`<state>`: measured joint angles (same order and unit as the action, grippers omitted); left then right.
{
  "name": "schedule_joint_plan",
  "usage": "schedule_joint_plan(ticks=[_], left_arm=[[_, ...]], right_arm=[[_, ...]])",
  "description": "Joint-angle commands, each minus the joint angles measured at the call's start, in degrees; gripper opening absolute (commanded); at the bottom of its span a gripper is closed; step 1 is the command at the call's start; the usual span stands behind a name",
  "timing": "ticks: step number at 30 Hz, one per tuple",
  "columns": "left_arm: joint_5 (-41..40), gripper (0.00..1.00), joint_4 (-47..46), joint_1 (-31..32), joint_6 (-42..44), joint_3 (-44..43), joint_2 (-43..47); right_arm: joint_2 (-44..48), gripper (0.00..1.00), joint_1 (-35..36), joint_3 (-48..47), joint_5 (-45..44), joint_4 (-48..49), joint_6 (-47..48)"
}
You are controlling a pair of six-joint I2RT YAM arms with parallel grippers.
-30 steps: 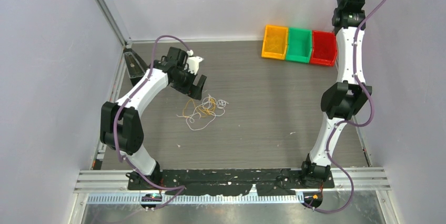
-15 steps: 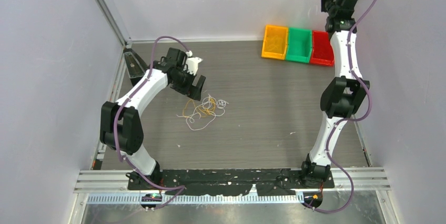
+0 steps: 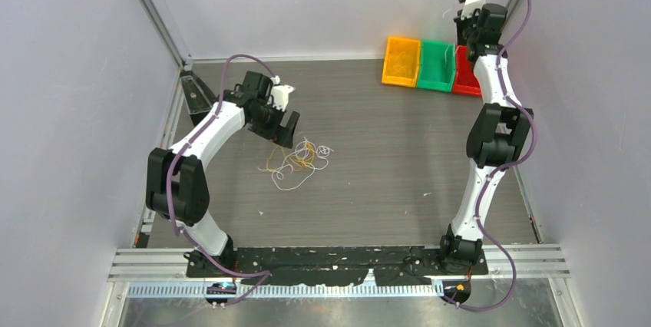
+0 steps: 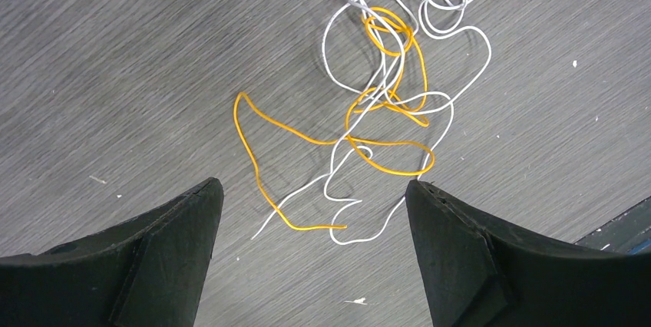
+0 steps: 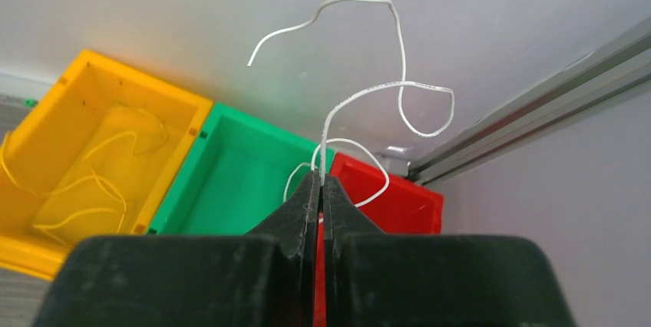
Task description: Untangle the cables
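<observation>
Right gripper [image 5: 321,181] clamps a thin white wire [image 5: 399,89] above the coloured plastic bins [image 5: 230,189], presumably for deposit; left gripper [image 4: 313,183], wide, overhangs the orange-and-white wire tangle [image 4: 384,104].

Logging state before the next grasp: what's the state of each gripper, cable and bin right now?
Left gripper: open, above the tangle.
Right gripper: shut on a white cable, held in the air.
Tangle: orange and white cables, interlaced on the table.
Yellow bin: holds thin yellow cables.
Green bin: no cable seen inside.
Red bin: partly hidden.
</observation>
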<state>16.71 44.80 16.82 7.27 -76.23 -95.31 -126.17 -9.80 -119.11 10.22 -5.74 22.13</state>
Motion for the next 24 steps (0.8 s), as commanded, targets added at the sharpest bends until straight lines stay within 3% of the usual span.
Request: schedule_joint_plan(ticks=[1, 17, 24], left_arm=[[0.25, 0.91, -0.94, -0.55, -0.64, 0.63, 1.35], [0.84, 0.9, -1.2, -0.65, -1.19, 0.81, 0.78], [0.74, 0.9, -1.09, -0.65, -1.29, 1.09, 0.97]], right_arm=[[1.22, 0.05, -0.18, 3.56, 0.27, 1.94, 0.29], [-2.07, 0.05, 0.99, 5.53, -2.41, -13.37, -0.83], [-7.13, 0.05, 2.26, -1.25, -3.51, -20.2, 0.96]])
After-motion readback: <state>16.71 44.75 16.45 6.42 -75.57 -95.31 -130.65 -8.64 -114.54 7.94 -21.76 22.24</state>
